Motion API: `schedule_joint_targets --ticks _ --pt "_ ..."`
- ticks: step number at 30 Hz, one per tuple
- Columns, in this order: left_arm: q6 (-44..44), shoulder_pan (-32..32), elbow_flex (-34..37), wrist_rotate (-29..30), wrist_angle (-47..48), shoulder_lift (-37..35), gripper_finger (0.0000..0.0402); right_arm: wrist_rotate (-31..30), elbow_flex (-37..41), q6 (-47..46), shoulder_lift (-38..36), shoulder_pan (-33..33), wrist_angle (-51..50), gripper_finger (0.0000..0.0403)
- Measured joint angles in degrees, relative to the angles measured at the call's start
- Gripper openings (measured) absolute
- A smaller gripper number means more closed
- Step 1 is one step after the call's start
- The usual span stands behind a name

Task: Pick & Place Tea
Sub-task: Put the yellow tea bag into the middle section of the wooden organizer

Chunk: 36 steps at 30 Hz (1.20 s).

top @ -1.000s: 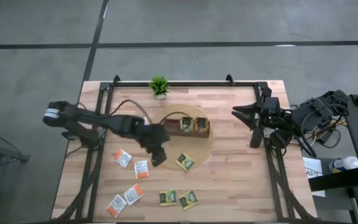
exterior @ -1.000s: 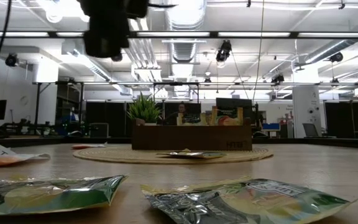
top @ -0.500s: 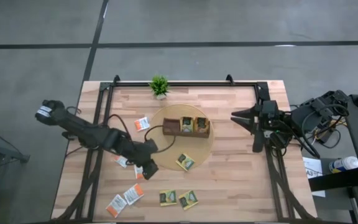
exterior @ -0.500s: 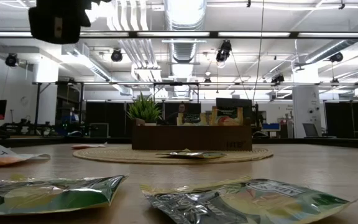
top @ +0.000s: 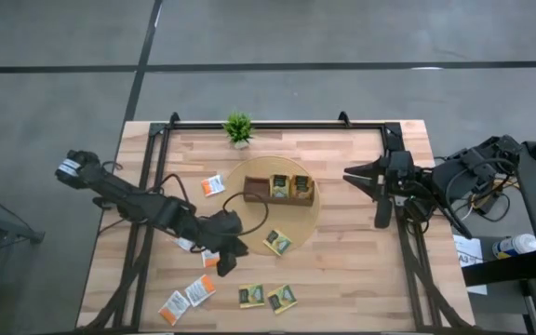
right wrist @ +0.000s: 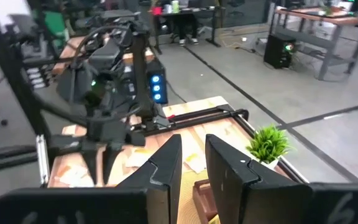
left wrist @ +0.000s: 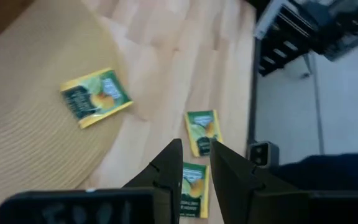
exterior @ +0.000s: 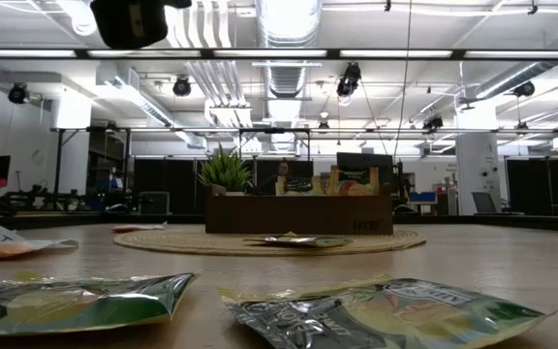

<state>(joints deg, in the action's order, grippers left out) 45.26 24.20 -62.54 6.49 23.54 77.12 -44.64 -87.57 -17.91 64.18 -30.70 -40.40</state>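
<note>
— Where's the left gripper (top: 228,256)?
— Its fingers stand slightly apart, empty; green-and-yellow sachets (left wrist: 202,130) lie just beyond its tips.
— And the right gripper (top: 381,197)?
— Parked well off, fingers slightly apart too.

A grey concrete floor (top: 277,33) crossed by dark seam lines surrounds the pale wooden plank tabletop (top: 342,270) with its black metal frame (top: 268,124). Beyond it the hall is wide and open: a white ceiling hung with long fluorescent strip lights (exterior: 434,54) and silver ventilation ducts (exterior: 279,19), pale square columns (exterior: 473,170), dark glass partitions along the far wall, and wooden desks (right wrist: 316,15) with office chairs farther back
</note>
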Motion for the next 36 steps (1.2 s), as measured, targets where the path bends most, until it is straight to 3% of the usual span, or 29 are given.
schedule_joint_targets --ticks 6,16,23,36 --pt "-4.9 -2.3 0.0 -6.6 -1.1 0.0 0.0100 -2.0 0.0 -4.9 2.0 0.0 -0.1 0.0068" --pt "-16.6 -6.4 0.0 -8.8 -1.6 0.6 0.0213 -1.8 0.1 -7.7 5.4 0.0 -1.2 0.0068" --pt "-27.4 -7.3 -2.6 -8.9 -1.9 5.9 0.0222 -1.9 0.1 -18.8 5.4 0.0 -9.9 0.0068" --pt "-37.7 -9.9 -13.2 -8.8 9.2 18.5 0.0220 -1.9 0.1 -19.6 5.4 0.0 -10.2 0.0068"
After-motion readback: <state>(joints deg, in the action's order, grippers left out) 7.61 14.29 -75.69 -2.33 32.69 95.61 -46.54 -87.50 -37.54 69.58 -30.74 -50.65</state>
